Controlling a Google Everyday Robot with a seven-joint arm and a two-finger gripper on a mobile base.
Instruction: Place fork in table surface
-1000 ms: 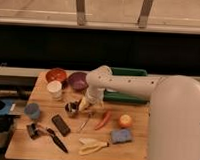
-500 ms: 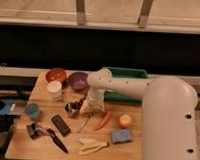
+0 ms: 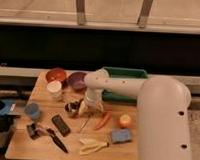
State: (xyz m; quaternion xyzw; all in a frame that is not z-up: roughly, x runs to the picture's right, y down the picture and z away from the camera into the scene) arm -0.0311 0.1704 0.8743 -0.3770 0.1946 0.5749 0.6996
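Observation:
The slim silver fork (image 3: 84,124) lies slanted on the wooden table surface (image 3: 40,147), just left of the carrot (image 3: 103,119). Its upper end points toward my gripper (image 3: 78,108). The gripper hangs from the white arm (image 3: 118,87) at the middle of the table, directly above and behind the fork's upper end. I cannot tell whether it touches the fork.
A green tray (image 3: 124,74) stands at the back right. An orange bowl (image 3: 56,75), a purple bowl (image 3: 76,80) and a white cup (image 3: 55,90) stand at the back left. A blue cup (image 3: 32,110), a black block (image 3: 60,125), a black-handled knife (image 3: 56,139), a pair of yellow bananas (image 3: 90,145), a blue sponge (image 3: 120,136) and an orange (image 3: 125,120) lie around.
The arm has swung a little and the gripper has come lower over the table's middle. The fork now shows below the gripper beside the carrot.

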